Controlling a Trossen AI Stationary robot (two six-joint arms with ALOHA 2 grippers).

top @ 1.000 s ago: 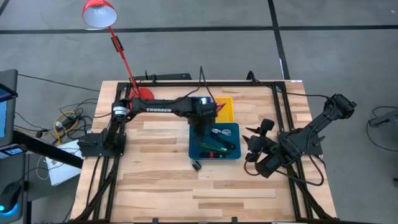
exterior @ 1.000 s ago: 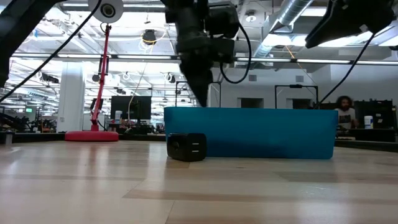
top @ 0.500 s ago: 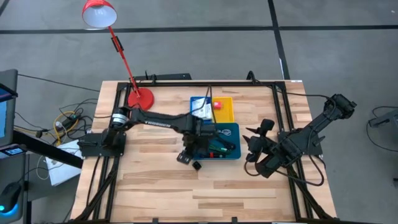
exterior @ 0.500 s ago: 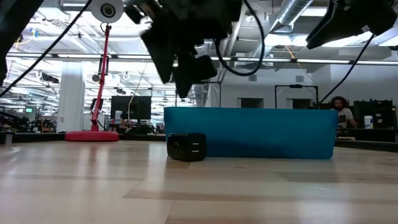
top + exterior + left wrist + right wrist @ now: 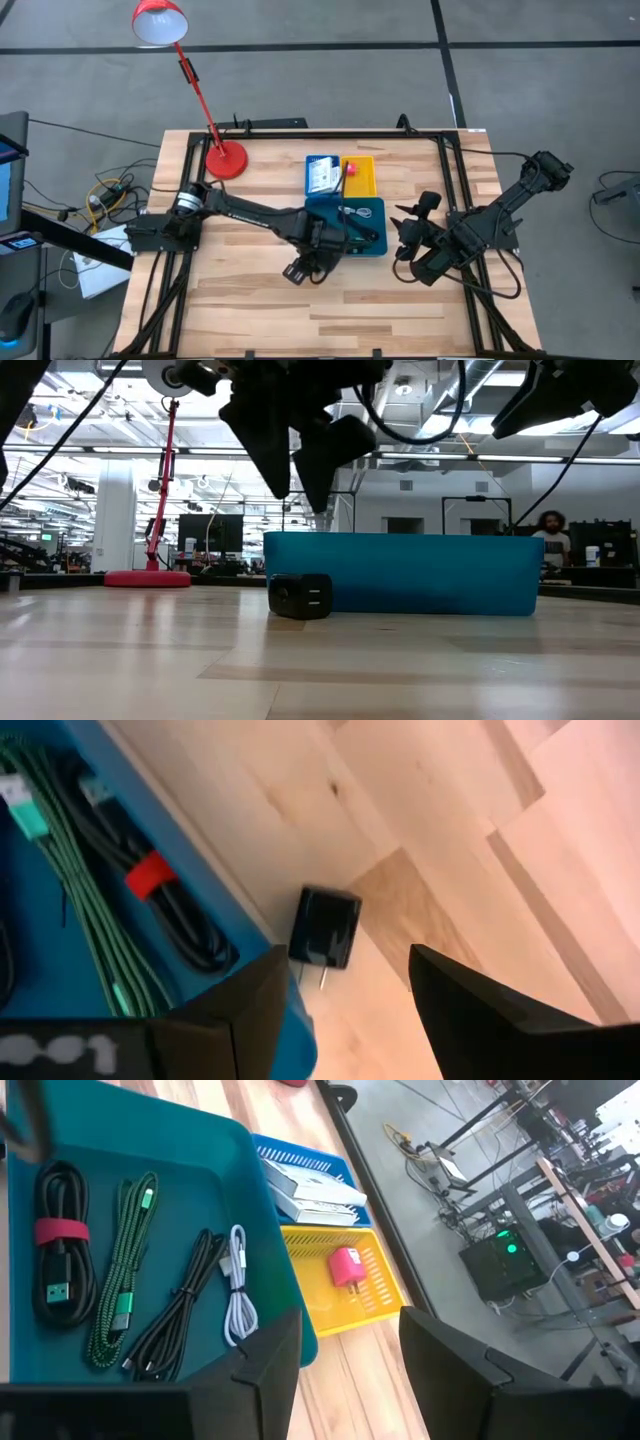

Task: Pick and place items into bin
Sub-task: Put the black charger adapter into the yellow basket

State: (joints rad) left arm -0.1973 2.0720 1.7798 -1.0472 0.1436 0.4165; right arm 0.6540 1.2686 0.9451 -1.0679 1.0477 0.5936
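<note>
Small black plug (image 5: 325, 928), prongs visible

A red desk lamp (image 5: 170, 60) stands at the wooden table's (image 5: 250, 310) back corner.

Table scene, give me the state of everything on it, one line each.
Left gripper: open, empty, above the black plug.
Right gripper: open, empty, parked beside the trays.
Black plug: on the table, outside the teal tray.
Teal tray: holds coiled cables.
Blue tray: holds white packets.
Yellow tray: holds a pink block.
</note>
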